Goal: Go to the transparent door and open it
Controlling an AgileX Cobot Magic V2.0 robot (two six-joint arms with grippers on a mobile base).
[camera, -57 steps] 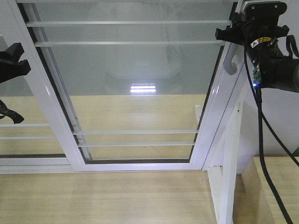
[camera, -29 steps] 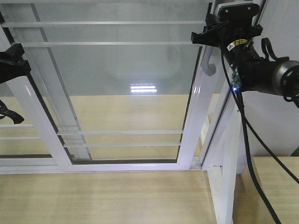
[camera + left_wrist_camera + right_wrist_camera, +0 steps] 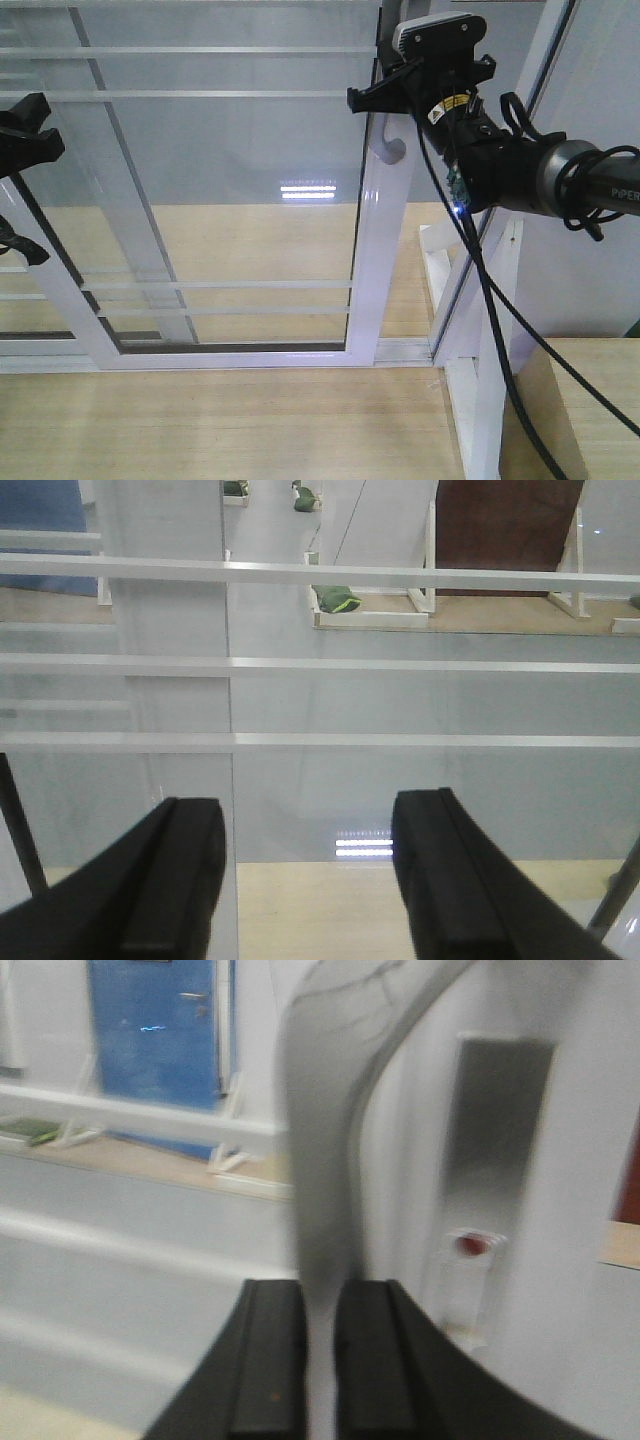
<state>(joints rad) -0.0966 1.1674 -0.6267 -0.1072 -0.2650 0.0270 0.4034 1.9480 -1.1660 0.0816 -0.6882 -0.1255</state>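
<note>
from the right wrist alone, right hand (image 3: 319,1302) pinches the grey door handle (image 3: 322,1150).

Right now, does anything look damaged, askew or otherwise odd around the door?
Nothing stands out. The transparent door looks intact and partly open, with the right gripper shut on its grey handle. The left gripper is open and empty, facing the glass. The right wrist view is blurred, nothing more.

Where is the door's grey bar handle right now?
Front view, upper centre-right: the grey handle sits on the transparent door's right-hand frame post, pinched between the right gripper's fingers.
</note>
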